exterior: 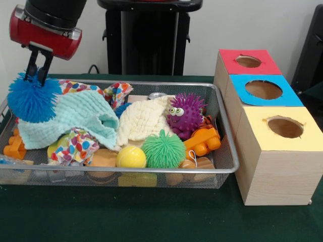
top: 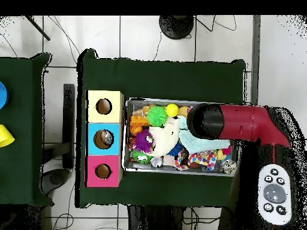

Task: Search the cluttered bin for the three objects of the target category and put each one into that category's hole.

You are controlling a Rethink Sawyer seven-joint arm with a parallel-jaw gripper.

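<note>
Gripper: you see the gripper (exterior: 37, 70) at the bin's far left corner in the front view, its two black fingers drawn close together and sunk into the blue spiky ball (exterior: 33, 98); they look pinched on its spikes, the tips hidden among them.
Arm: in the overhead view the red and black arm (top: 240, 123) reaches across the bin's right end and hides the ball.
Bin: the wire mesh bin (exterior: 229, 166) lies with its long axis running left to right in the front view, its right end just beside the boxes.
Cans: you can make out only one, a silver can top (exterior: 157, 96) at the bin's far rim, behind the cream cloth (exterior: 144, 121); which way it lies you cannot tell. A shiny crumpled metal thing (top: 229, 167) sits in the bin's lower right corner in the overhead view.
Hole: the blue-surround hole (exterior: 263, 89) is the middle of the three boxes right of the bin, facing upward; the overhead view shows something greyish inside it.
Clutter: a mint cloth (exterior: 75, 121), a purple spiky toy (exterior: 185, 115), a green spiky ball (exterior: 163, 149) and a smooth yellow ball (exterior: 131, 157) fill the bin.
</note>
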